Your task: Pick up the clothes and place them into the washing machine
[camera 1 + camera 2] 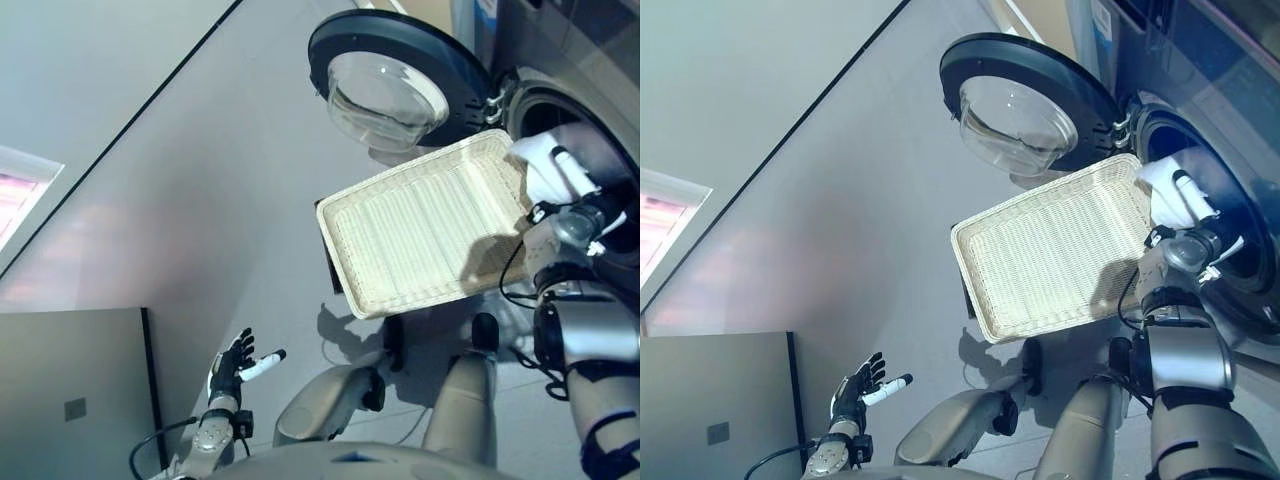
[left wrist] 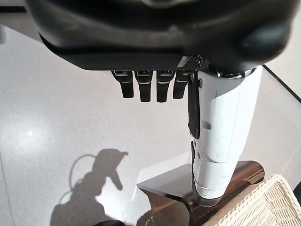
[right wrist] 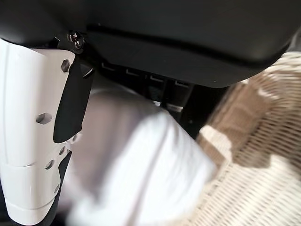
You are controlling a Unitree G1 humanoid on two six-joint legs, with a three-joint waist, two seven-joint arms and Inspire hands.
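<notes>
On grey floor (image 1: 200, 200), wicker basket (image 1: 430, 235), open washing machine (image 1: 1200, 130)

head stereo downward, wrist cameras close

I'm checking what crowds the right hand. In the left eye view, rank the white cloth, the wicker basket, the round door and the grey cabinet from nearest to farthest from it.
1. White cloth: at the right hand, in the drum opening.
2. Wicker basket: beside the hand, its edge next to it.
3. Round door: swung open, beyond the basket.
4. Grey cabinet: far across the floor, by the left hand.
</notes>
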